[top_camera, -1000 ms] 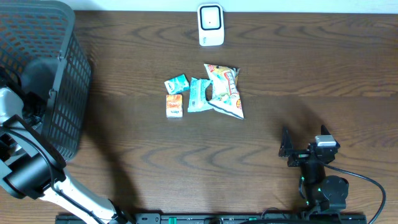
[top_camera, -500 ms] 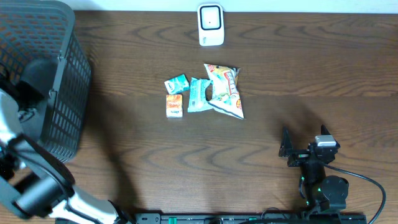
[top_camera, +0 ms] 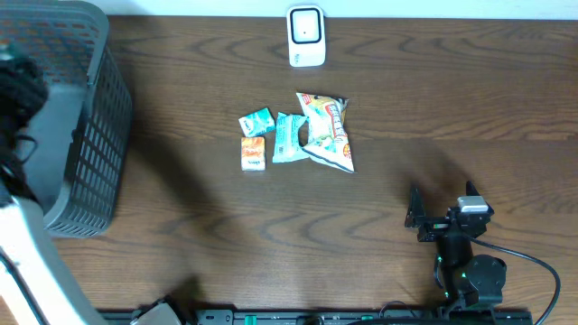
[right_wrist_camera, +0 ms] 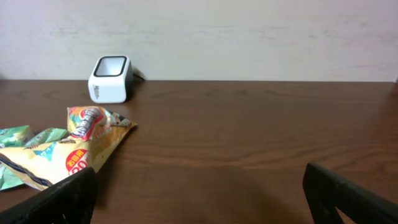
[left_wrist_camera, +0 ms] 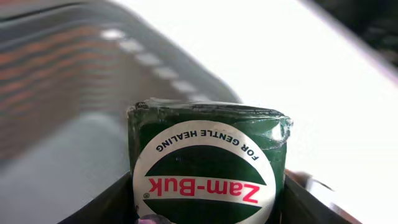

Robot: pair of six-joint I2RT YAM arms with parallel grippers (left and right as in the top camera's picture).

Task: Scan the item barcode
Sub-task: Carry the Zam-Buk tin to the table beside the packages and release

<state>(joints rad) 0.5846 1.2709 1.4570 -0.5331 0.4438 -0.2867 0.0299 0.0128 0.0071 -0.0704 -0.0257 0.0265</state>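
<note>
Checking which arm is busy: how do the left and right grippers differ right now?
The left gripper is shut on a green Zam-Buk tin, while the right gripper stands wide open and empty. The left gripper is at the basket. The right gripper sits low over the table, facing the scanner and the snack bag. Shared: both have dark fingers, and neither is at the scanner.

left arm (top_camera: pixel 20 257): white link at 8 o'clock, black joint (top_camera: pixel 20 86) at 10 o'clock
right arm (top_camera: pixel 465 271): black, 5 o'clock, green lights, looping black cable (top_camera: pixel 535 268)
right fingers (right_wrist_camera: pixel 348 196): dark, flat
</note>
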